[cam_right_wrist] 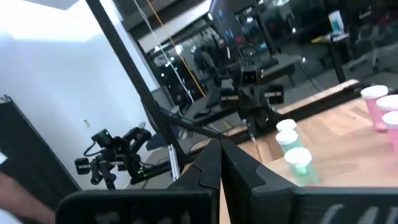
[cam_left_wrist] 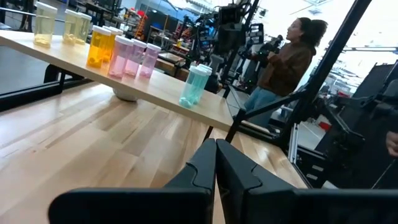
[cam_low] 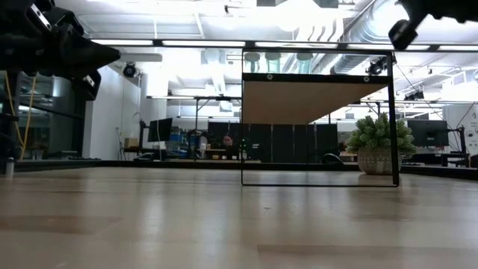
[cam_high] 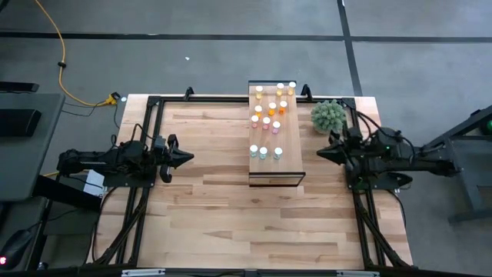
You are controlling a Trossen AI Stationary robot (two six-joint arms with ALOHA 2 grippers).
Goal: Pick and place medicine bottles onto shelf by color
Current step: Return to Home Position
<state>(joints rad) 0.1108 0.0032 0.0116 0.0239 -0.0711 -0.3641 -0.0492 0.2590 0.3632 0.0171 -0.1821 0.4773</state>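
Seemingly colour-sorted, medicine bottles (cam_high: 266, 121) stand on the shelf (cam_high: 275, 169).

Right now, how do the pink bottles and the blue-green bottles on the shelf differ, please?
Colour: pink bottles versus pale blue-green bottles. Placement: the pink ones crowd the orange bottles midway along the shelf; the blue-green ones stand apart in a row. Both stand upright with white caps.

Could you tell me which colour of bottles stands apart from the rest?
The three pale blue-green bottles; a bare gap separates them from the pink ones.
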